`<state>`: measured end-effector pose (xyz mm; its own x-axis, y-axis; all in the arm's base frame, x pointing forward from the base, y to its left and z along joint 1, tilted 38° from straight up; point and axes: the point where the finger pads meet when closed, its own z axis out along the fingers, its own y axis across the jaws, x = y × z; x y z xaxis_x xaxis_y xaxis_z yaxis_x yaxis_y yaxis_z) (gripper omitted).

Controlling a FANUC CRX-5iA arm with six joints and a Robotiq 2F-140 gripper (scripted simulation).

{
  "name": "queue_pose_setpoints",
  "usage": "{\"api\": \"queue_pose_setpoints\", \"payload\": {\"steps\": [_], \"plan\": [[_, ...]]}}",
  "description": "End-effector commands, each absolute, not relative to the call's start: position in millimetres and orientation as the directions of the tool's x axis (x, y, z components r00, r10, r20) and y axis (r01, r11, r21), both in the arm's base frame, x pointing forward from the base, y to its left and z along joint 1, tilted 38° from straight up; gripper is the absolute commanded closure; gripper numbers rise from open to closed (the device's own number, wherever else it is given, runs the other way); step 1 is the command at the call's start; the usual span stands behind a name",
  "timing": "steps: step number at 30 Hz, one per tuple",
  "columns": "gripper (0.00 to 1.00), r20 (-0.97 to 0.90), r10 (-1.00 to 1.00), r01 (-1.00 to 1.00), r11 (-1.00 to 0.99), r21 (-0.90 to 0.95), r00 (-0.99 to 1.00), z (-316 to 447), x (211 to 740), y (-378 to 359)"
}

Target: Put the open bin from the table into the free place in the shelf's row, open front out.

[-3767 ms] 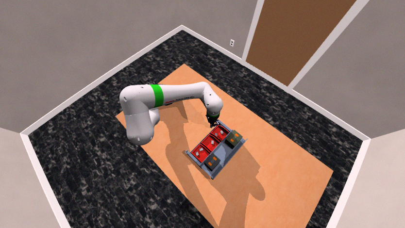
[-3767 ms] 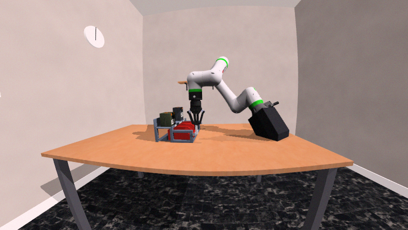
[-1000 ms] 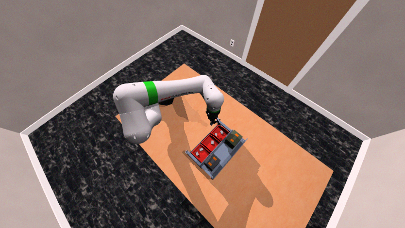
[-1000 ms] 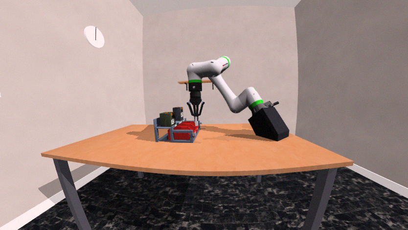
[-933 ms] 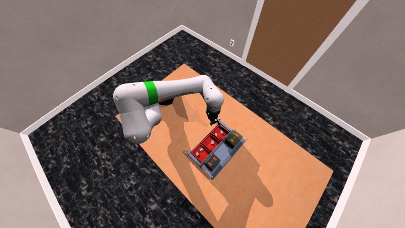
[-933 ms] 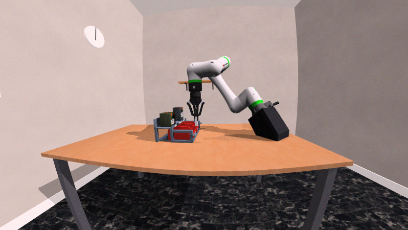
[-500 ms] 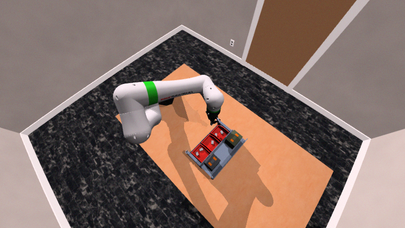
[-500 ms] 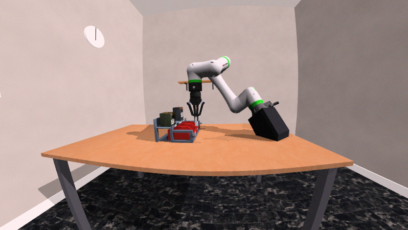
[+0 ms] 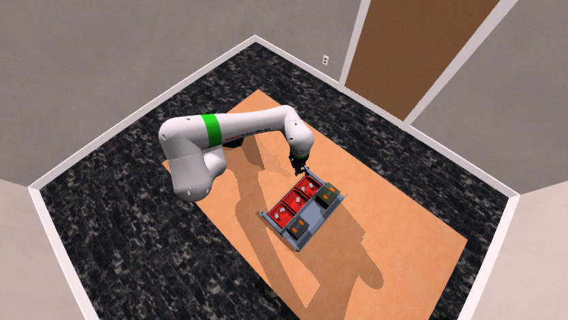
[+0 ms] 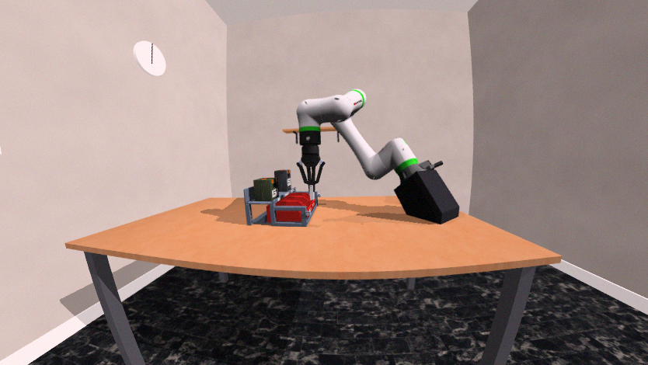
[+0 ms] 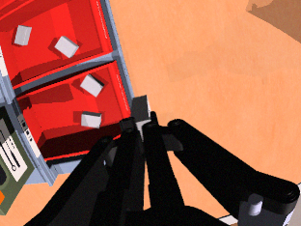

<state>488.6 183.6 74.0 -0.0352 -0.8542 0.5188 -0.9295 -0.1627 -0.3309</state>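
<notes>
Since three red open-fronted bins already filled the row on the grey-blue metal shelf (image 9: pixel 314 214) (image 10: pixel 249 214) (image 11: pixel 121 52) and none was to be seen on the wooden table (image 9: pixel 401 242) (image 10: pixel 389 253) (image 11: pixel 212 43), the carrying part of the job looked finished, and the step in hand seemed to be the final seating or the withdrawal. Which bin had been the task's one could not be told for certain; the gripper's position made the red end bin (image 9: pixel 314 182) (image 10: pixel 287 214) (image 11: pixel 60 123), the one before the olive-green box with orange marks (image 9: pixel 326 197) (image 10: pixel 264 190) (image 11: pixel 19 181), the likeliest. It stood in its bay beside the middle bin, apparently level, with two small pale blocks inside.

The black two-finger gripper (image 9: pixel 298 171) (image 10: pixel 311 191) (image 11: pixel 143 107) pointed down just at that bin's front edge, its fingers pressed together. The pale grey piece at the tips looked like the finger pads, with nothing pinched between them. Whether they touched the bin could not be made out.

If the bin still stood short of full depth, a gentle level push inward was called for; otherwise a straight lift away, clear of the front lip. A sideways drift risked snagging the rim and tilting the bin.

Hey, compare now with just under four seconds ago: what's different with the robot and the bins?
The black two-fingered hand has risen higher above the front of the grey metal shelf. It's shut. I see nothing taken or released. The red open bins stayed put.
</notes>
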Motion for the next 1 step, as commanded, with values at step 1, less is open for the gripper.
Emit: {"api": "queue_pose_setpoints", "payload": {"steps": [1], "plan": [[1.0,0.519,-0.854,-0.929,-0.163,-0.331,-0.035,74.2,488.6,183.8]]}}
